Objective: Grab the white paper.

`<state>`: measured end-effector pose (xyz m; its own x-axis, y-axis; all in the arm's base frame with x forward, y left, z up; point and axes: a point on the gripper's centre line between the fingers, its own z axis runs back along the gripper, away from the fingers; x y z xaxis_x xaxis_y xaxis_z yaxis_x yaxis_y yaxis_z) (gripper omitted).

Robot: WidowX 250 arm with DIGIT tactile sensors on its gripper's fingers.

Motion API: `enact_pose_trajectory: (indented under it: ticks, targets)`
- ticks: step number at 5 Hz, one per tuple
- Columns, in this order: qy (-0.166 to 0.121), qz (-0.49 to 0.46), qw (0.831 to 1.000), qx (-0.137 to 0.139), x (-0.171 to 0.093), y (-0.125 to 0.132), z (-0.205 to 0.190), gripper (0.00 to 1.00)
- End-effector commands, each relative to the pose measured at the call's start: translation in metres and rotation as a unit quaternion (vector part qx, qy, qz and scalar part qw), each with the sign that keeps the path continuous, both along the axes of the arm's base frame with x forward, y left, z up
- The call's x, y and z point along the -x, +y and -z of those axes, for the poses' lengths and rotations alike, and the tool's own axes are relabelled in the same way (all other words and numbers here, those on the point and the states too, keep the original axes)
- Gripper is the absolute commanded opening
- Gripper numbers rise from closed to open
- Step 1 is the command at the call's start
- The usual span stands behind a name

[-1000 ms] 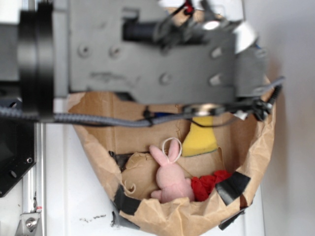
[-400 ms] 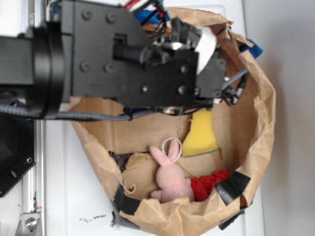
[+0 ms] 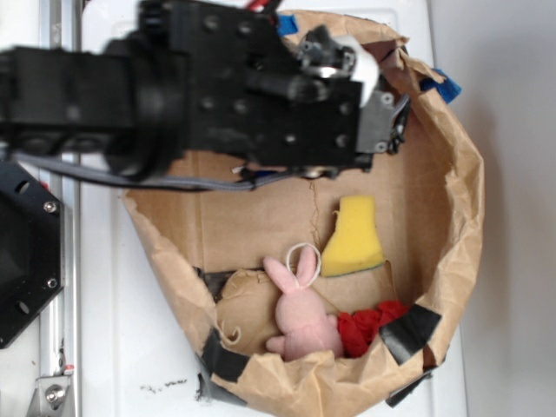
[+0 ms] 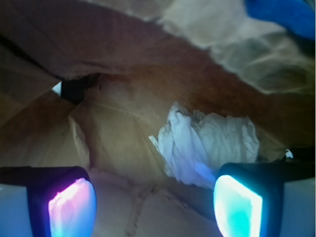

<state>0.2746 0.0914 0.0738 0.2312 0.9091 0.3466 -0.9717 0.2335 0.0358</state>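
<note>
Looming over the crumpled brown paper bag's (image 3: 452, 174) far side, the black arm hides its gripper; the yellow foam sponge (image 3: 354, 236) lies below; wristward, the gripper (image 4: 155, 207) gapes wide, the crumpled off-white tissue paper (image 4: 207, 143) just beyond its glowing fingertips (image 4: 237, 207).

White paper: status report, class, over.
Gripper open, empty. White paper ahead, nearer one finger, untouched. Nothing between.
</note>
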Motion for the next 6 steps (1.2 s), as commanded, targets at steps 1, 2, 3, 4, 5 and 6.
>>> enact_pose_trajectory:
  ticks: [1, 2, 3, 4, 5, 6]
  targets:
    - [-0.012, -0.046, 0.999, -0.018, 0.006, 0.032, 0.000, 1.00]
    - [0.004, -0.024, 0.999, -0.023, 0.013, 0.027, 0.013, 1.00]
    - [0.009, -0.022, 0.999, -0.028, 0.014, 0.024, 0.019, 1.00]
    - [0.008, -0.020, 0.999, -0.028, 0.012, 0.024, 0.018, 1.00]
    - [0.007, -0.019, 1.000, -0.021, 0.010, 0.024, 0.014, 1.00]
    - [0.012, -0.026, 0.999, -0.019, 0.010, 0.027, 0.011, 1.00]
